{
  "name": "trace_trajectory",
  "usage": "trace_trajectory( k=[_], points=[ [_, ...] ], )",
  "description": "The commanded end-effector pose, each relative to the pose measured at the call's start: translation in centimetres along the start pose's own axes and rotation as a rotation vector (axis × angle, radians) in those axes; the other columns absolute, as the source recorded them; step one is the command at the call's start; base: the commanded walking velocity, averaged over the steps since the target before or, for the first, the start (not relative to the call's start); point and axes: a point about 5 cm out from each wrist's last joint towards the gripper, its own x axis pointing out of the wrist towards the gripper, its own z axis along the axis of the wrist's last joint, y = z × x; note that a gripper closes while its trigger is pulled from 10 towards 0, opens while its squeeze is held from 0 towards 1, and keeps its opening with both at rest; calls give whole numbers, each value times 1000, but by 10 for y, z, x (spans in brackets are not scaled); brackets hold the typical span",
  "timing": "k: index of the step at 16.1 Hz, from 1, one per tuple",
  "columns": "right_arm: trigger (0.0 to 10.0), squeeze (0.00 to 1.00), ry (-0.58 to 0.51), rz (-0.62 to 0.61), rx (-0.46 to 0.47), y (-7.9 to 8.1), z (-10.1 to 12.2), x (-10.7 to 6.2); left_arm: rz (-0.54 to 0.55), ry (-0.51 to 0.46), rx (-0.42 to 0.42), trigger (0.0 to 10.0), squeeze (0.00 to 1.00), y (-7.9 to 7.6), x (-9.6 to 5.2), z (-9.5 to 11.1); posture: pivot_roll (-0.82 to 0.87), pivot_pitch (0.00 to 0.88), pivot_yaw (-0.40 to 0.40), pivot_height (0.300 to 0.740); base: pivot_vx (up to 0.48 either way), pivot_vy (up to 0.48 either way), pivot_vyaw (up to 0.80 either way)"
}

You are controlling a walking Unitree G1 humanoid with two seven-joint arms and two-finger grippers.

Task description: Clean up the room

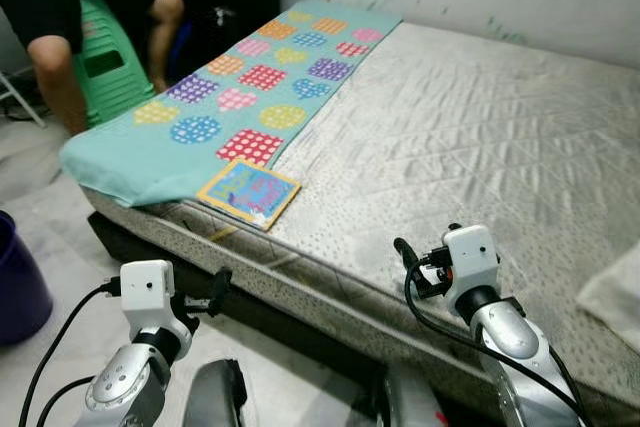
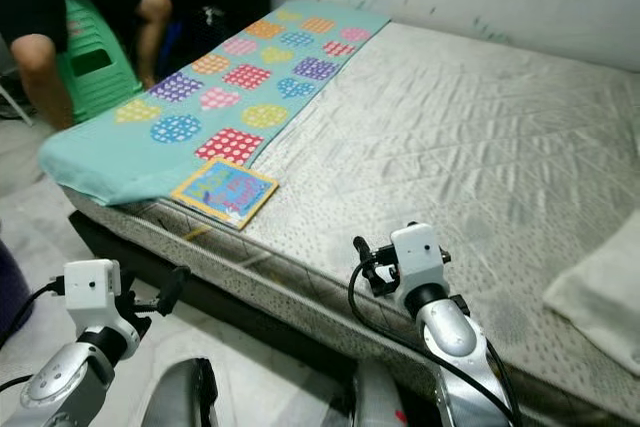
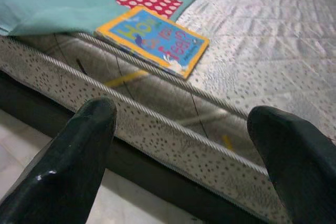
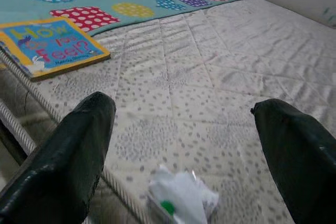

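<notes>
Grippers first: in the left eye view the left gripper (image 1: pixel 215 292) hangs low before the mattress's near edge, its black fingers pointing toward the bed, while the right gripper (image 1: pixel 408 257) is raised over the mattress (image 1: pixel 480 147) top. A picture book (image 1: pixel 248 192) lies flat at the near edge of the bed, its far corner touching the teal dotted blanket (image 1: pixel 200 117). It sits ahead of the left gripper and a little to that gripper's right, and well to the left of the right gripper; the left arm looks the nearer of the two. Its long axis runs roughly parallel to the bed edge. A person's legs (image 1: pixel 55 67) and a green stool (image 1: pixel 105 57) stand beyond the bed corner.

From the right eye view, the same layout holds, with a white cloth (image 2: pixel 600 297) lying at the bed's right margin.

Seen from the left wrist view, the fingers (image 3: pixel 68 166) are spread wide with nothing between them, and the book lies above and beyond them on the mattress top, between their lines.

Along the right wrist view, that gripper's fingers (image 4: pixel 63 156) are likewise parted and empty. Close below them lies a small crumpled white scrap (image 4: pixel 181 198), possibly a wrapper with a green spot, while the book rests far off to the side.
</notes>
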Motion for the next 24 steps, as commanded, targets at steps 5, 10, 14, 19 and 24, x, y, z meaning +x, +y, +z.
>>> trace_trajectory(
  k=[5,10,14,19,24],
  points=[
    [10000,0,-14,36,-23,2,5,-2,4,0,-5,10000,0,-2,0,2,-165,0,-26,523,0,0,359],
    [10000,0,26,35,-86,5,5,23,10,-1,-12,10000,0,-4,4,5,-155,7,-26,523,0,0,0],
    [10000,0,19,-42,-105,-1,15,57,-7,-5,8,10000,0,-9,9,9,-120,27,-27,523,0,0,0],
    [10000,0,100,-164,-197,-8,10,86,-100,30,13,10000,0,-26,6,8,-71,58,-30,523,0,0,0],
    [10000,0,208,-149,-311,-10,-13,90,-124,43,17,10000,0,-29,-1,10,-38,82,-36,523,0,0,0]
  ],
)
